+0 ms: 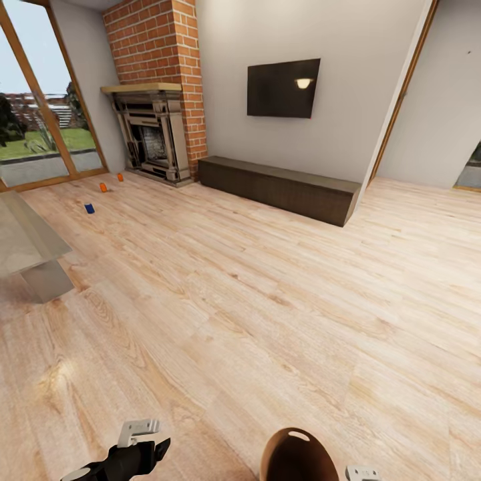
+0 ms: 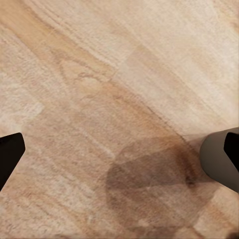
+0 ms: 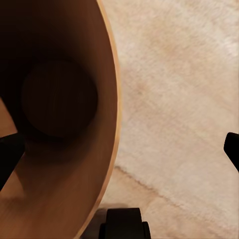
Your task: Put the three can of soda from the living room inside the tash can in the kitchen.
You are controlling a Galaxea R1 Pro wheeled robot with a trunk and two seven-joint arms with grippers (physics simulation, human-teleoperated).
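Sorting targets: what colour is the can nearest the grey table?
Blue can, best seen in the head view.

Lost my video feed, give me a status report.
Left gripper open, empty. Right gripper open around the bin's rim, not holding it yet. Three cans on the floor by the fireplace: orange, orange, blue. Path open.

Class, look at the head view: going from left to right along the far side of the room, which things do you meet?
Glass doors → blue can → orange can → second orange can → fireplace → wall TV.
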